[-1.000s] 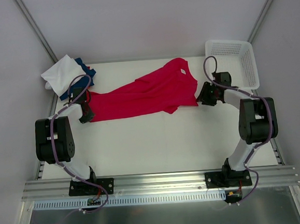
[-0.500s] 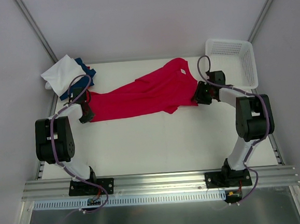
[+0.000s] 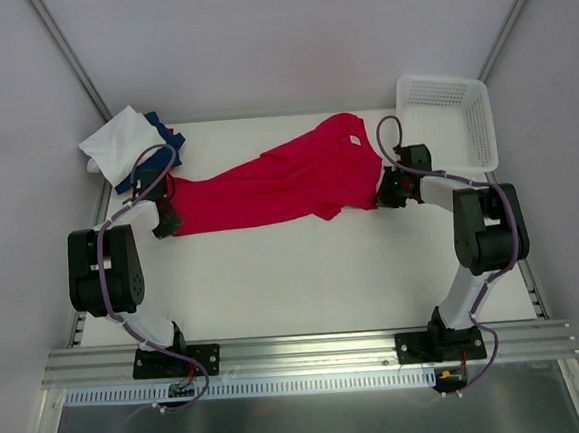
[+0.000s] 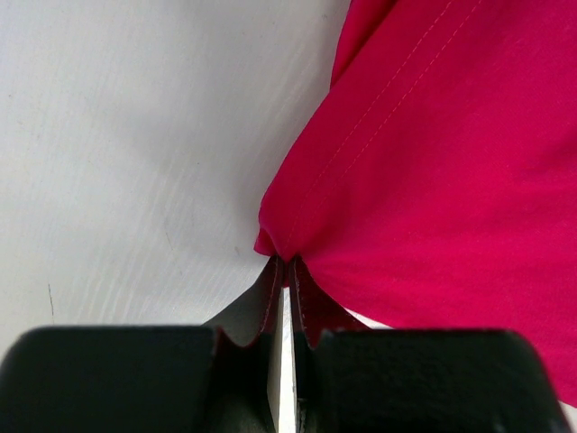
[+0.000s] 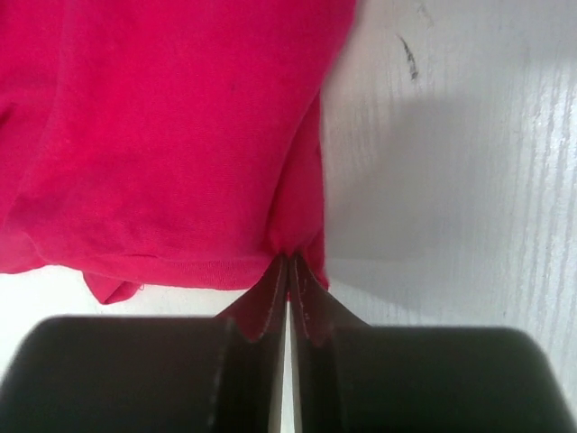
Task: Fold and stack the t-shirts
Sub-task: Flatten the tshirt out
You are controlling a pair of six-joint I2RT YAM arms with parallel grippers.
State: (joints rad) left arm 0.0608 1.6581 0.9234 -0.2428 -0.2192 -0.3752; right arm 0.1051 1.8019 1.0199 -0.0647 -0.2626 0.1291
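A crimson-red t-shirt (image 3: 277,185) lies stretched across the back of the white table (image 3: 294,276), loosely bunched, with a white neck label showing. My left gripper (image 3: 170,222) is shut on the shirt's left end; in the left wrist view its jaws pinch the hemmed corner of the red cloth (image 4: 433,180) at the tips (image 4: 285,262). My right gripper (image 3: 380,197) is shut on the shirt's right edge; in the right wrist view the cloth (image 5: 171,135) gathers into the closed tips (image 5: 288,260). Folded white (image 3: 118,142) and dark blue (image 3: 166,139) t-shirts lie at the back left corner.
A white plastic lattice basket (image 3: 452,118) stands at the back right, just behind my right arm. Grey walls close in the table at the back and both sides. An aluminium rail (image 3: 300,351) carries both arm bases at the near edge.
My right gripper has moved left to the red shirt's right edge and closed on it. The left gripper has kept its hold and has not moved.
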